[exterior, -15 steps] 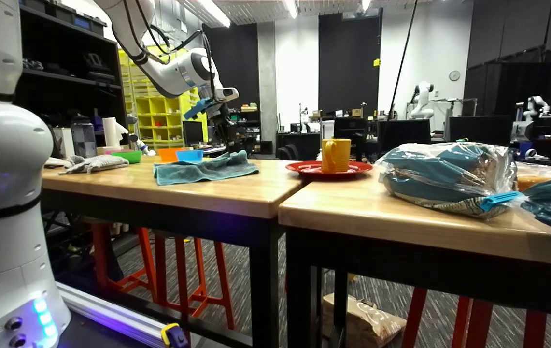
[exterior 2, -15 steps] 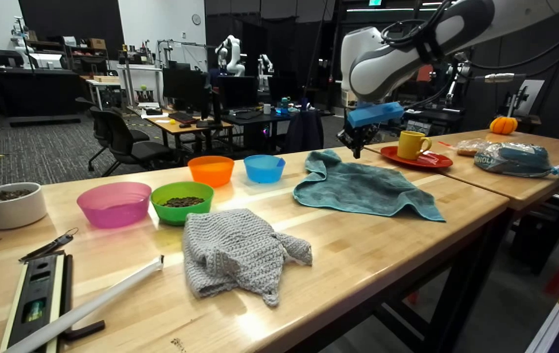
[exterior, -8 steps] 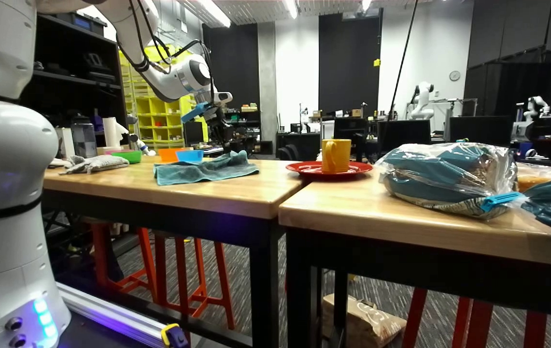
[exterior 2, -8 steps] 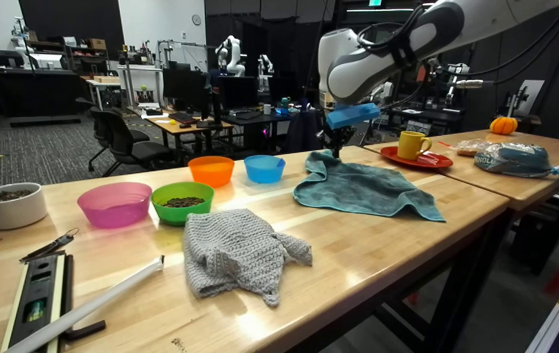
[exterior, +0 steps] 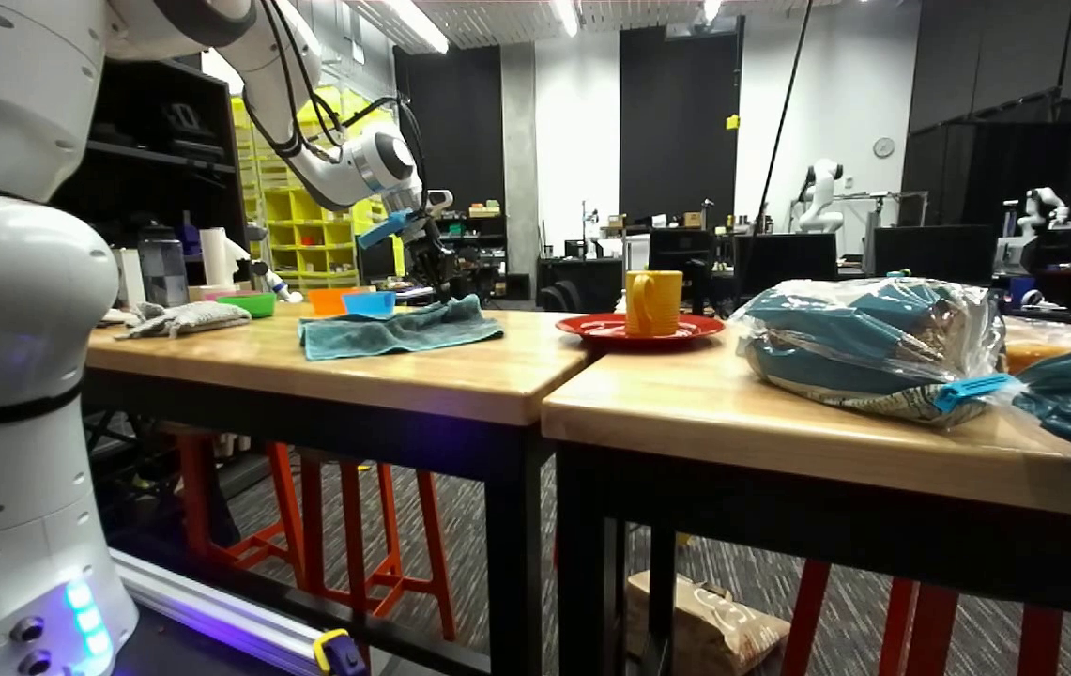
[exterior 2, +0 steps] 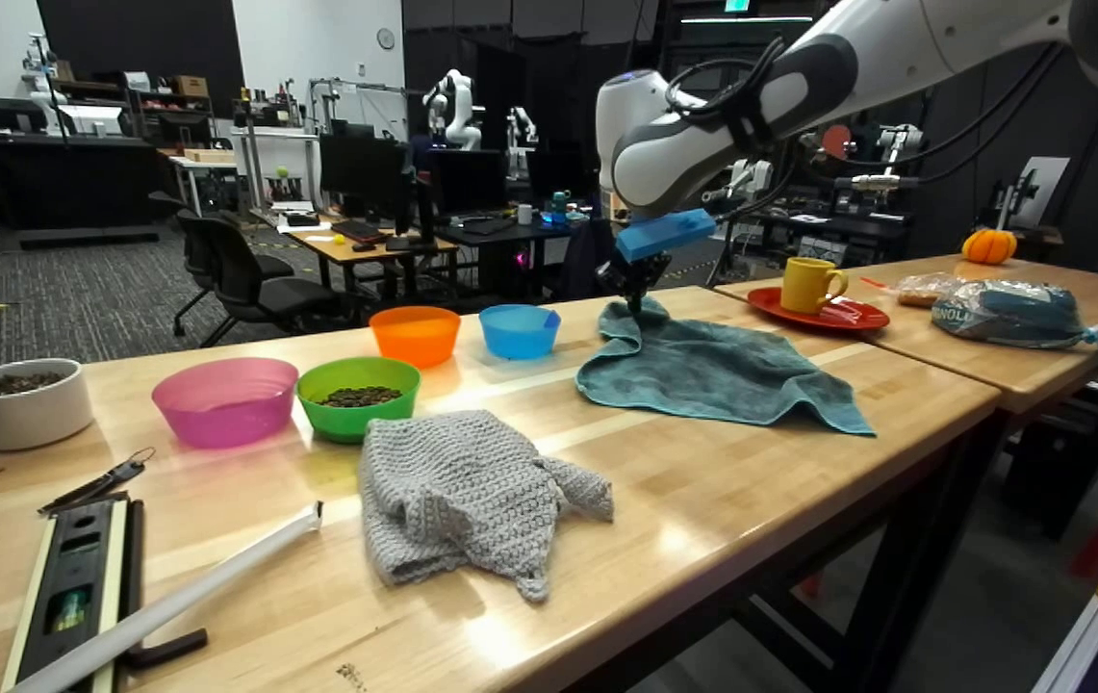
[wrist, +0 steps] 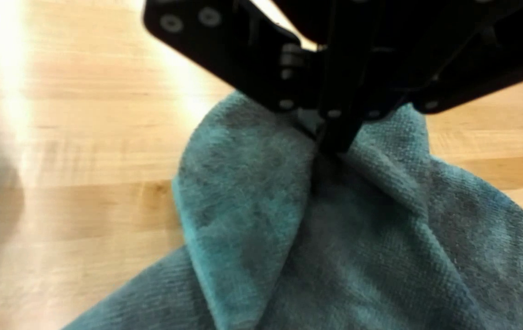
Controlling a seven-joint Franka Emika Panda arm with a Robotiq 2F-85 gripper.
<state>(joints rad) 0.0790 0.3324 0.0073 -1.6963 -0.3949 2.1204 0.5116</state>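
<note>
Tool [wrist: 327,136] is pressed together, tips at a crease in the towel [exterior 2: 722,371], which lies on the surface [exterior 2: 702,491] left of the plate [exterior 2: 855,316], far edge probably propped up by its own bunching

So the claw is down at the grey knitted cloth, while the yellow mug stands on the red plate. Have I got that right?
Not quite: the claw is down at the teal towel, not the grey knitted cloth, as the wrist view shows. The yellow mug does stand on the red plate.
</note>
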